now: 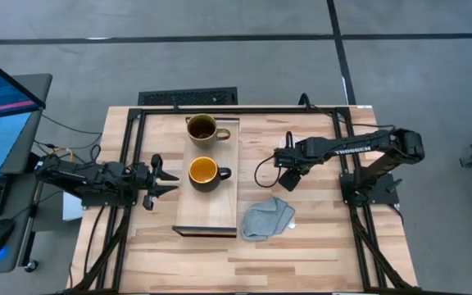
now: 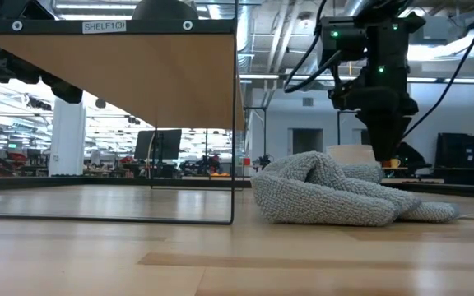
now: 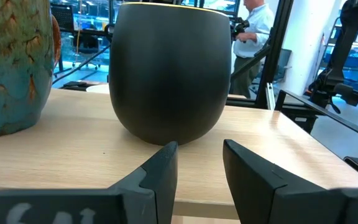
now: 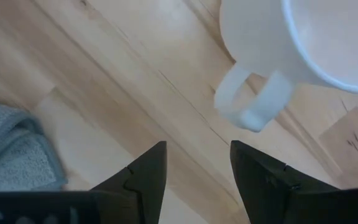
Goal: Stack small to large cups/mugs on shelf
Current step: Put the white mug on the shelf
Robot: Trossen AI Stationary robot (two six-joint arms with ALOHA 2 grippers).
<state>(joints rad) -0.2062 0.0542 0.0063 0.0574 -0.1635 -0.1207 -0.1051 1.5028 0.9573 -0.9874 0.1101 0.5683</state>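
Note:
The black mug (image 1: 204, 172) with its yellow-orange inside stands by its base on the pale wood shelf (image 1: 207, 217). The brown-olive mug (image 1: 201, 129) stands behind it at the shelf's far end. My left gripper (image 1: 172, 180) is level at the shelf's left side, open, its fingers (image 3: 199, 168) just short of the black mug (image 3: 169, 68). The small white mug (image 4: 303, 37) stands upright on the tabletop, its handle (image 4: 253, 99) facing my right gripper (image 4: 197, 168). That gripper hangs open above it, pointing down (image 1: 288, 176). In the high view the gripper hides the white mug.
A crumpled grey cloth (image 1: 269, 217) lies on the table just right of the shelf and near the white mug (image 2: 352, 154). A black frame (image 1: 347, 164) runs along the table's sides. A person (image 3: 257, 25) stands in the room beyond.

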